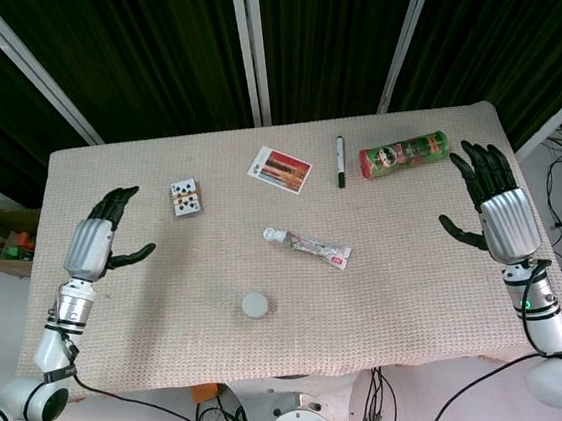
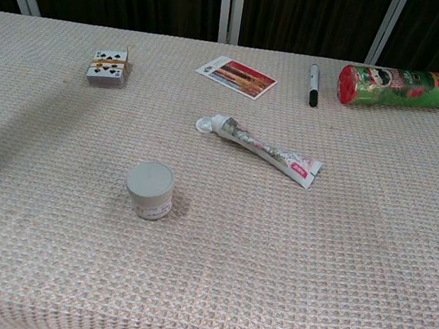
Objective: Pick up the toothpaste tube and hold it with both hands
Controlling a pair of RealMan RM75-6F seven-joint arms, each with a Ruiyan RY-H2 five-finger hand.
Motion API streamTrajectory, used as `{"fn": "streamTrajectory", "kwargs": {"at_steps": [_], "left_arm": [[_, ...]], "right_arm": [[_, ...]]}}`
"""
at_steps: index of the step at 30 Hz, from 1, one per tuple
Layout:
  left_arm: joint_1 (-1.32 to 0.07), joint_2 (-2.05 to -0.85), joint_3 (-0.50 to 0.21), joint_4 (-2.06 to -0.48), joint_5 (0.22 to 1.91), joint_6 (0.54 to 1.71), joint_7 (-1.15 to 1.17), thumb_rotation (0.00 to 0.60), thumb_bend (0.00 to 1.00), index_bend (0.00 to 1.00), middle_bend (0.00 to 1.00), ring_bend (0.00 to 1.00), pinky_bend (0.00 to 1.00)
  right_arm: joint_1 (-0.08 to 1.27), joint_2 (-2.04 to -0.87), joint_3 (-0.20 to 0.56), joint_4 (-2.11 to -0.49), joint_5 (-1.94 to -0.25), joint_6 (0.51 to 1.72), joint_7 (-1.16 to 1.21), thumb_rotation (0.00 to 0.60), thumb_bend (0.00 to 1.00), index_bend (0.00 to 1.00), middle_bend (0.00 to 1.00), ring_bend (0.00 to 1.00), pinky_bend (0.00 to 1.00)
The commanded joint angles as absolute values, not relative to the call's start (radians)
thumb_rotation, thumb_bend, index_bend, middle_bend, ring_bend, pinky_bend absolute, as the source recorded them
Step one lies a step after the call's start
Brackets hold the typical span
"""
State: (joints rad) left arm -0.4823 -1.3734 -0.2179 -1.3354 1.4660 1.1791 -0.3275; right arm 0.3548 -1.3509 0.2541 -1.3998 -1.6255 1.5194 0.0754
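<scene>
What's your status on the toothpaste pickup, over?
Left robot hand and right robot hand open, holding nothing, at the table's sides. Toothpaste tube flat at centre, untouched. Small white jar nearby, apart; path looks clear.

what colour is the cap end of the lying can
Red, on the green can; the chest view shows it best.

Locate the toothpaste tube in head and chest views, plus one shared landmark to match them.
Head view: toothpaste tube lies just right of table centre, cap end toward upper left.
Chest view: toothpaste tube lies centre, slightly above the middle, cap end at left.
Shared landmark: the small white jar sits below-left of the tube in both views.
</scene>
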Motion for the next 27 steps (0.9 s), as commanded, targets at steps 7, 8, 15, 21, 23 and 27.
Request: {"fn": "streamTrajectory", "kwargs": {"at_steps": [7, 8, 15, 21, 23, 27], "left_arm": [[-0.472, -1.355, -0.202, -1.355, 1.465, 1.213, -0.335, 0.067, 0.00, 0.09, 0.10, 0.06, 0.16], [-0.470, -1.352, -0.199, -1.359, 1.465, 1.217, -0.334, 0.067, 0.00, 0.09, 0.10, 0.06, 0.16], [-0.479, -1.352, -0.190, -1.357, 1.458, 1.211, -0.323, 0.063, 0.00, 0.09, 0.10, 0.06, 0.16], [-0.488, -1.349, -0.179, -1.345, 1.453, 1.196, -0.309, 0.066, 0.00, 0.09, 0.10, 0.06, 0.16], [-0.490, -1.346, -0.175, -1.343, 1.449, 1.188, -0.310, 0.065, 0.00, 0.09, 0.10, 0.06, 0.16], [-0.494, -1.344, -0.168, -1.336, 1.447, 1.180, -0.304, 0.067, 0.00, 0.09, 0.10, 0.06, 0.16]], "right_arm": [[0.362, -1.355, 0.232, -1.401, -1.636, 1.540, 0.081, 0.600, 0.19, 0.00, 0.00, 0.00, 0.00], [0.362, -1.351, 0.229, -1.409, -1.639, 1.543, 0.078, 0.600, 0.19, 0.00, 0.00, 0.00, 0.00], [0.367, -1.311, 0.186, -1.509, -1.633, 1.474, -0.004, 0.600, 0.18, 0.00, 0.00, 0.00, 0.00], [0.397, -1.295, 0.150, -1.684, -1.534, 1.302, -0.180, 0.600, 0.16, 0.00, 0.04, 0.00, 0.02], [0.413, -1.308, 0.146, -1.742, -1.476, 1.242, -0.247, 0.600, 0.16, 0.00, 0.04, 0.00, 0.02], [0.446, -1.377, 0.151, -1.798, -1.357, 1.170, -0.389, 0.600, 0.16, 0.00, 0.05, 0.00, 0.03]]}}
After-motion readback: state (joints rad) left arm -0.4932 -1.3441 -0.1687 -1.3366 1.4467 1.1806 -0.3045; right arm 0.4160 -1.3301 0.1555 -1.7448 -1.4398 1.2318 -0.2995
